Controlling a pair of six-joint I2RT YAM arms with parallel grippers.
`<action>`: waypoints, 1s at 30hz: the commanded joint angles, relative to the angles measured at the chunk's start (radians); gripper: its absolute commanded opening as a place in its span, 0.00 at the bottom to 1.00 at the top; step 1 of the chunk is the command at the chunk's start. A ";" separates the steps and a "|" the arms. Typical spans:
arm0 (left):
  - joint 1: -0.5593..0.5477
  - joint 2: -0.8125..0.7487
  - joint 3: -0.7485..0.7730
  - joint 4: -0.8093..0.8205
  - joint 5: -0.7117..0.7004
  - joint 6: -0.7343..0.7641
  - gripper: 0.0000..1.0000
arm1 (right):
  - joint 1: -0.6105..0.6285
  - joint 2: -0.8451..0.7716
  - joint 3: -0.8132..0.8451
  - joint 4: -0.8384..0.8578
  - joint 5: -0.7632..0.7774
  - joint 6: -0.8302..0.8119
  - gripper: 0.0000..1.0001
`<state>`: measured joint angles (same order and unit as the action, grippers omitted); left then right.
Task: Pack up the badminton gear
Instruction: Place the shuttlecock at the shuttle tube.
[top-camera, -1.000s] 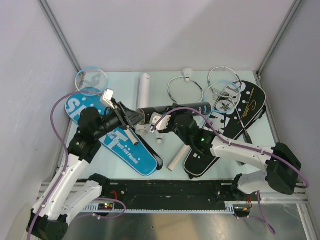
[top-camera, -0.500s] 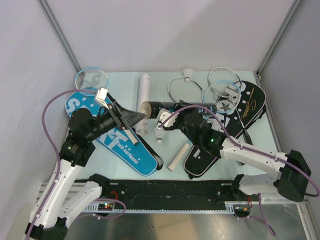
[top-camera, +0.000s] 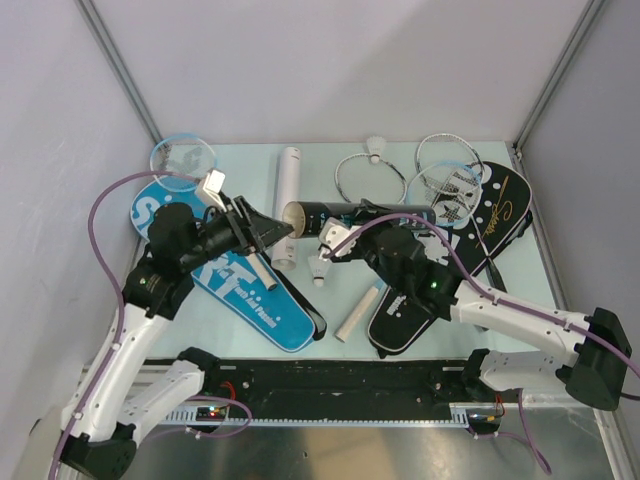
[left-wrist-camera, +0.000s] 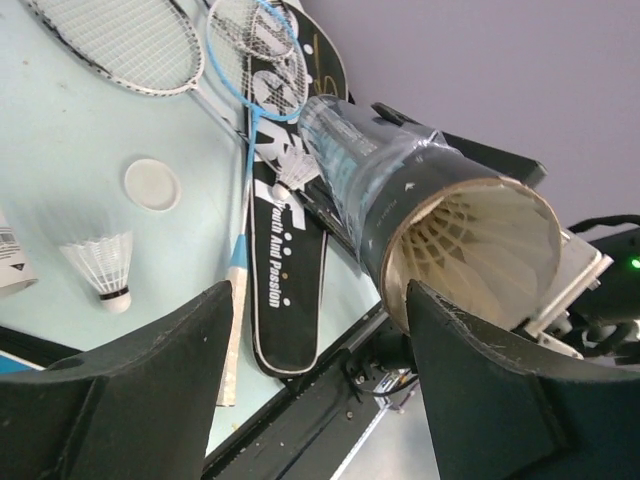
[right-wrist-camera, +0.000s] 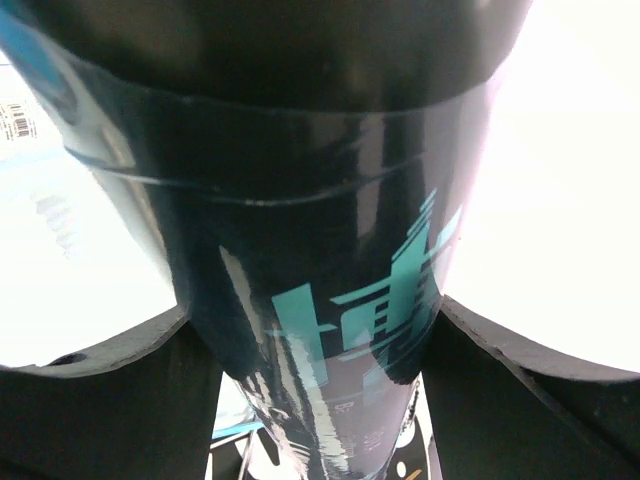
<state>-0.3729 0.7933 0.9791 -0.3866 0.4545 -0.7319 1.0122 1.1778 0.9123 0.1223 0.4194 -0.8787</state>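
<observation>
Long black glossy tube (top-camera: 360, 214), teal print: held off the pale green counter (top-camera: 245, 165), clamped in right tool (right-wrist-camera: 315, 390); white feather shuttlecock (left-wrist-camera: 465, 240) inside open end. Left tool (left-wrist-camera: 320, 295): fingers apart, empty, facing that end.

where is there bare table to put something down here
Bare patches: back left, between the light blue racket head and the white tube; near right corner, beside the black cover. Crowded: the middle under the black tube, and back right among the silver rackets.
</observation>
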 joint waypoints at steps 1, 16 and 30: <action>-0.007 0.034 0.050 -0.014 -0.050 0.071 0.75 | 0.018 -0.025 0.002 0.051 -0.005 -0.006 0.24; -0.010 0.096 -0.002 -0.014 -0.099 0.098 0.72 | 0.027 0.020 0.002 0.124 -0.004 -0.014 0.22; -0.038 0.095 -0.027 -0.014 -0.100 0.094 0.71 | 0.040 0.011 -0.010 0.138 -0.067 -0.050 0.21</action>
<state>-0.3977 0.9028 0.9630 -0.4023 0.3756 -0.6624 1.0325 1.2087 0.8806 0.1307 0.3882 -0.9211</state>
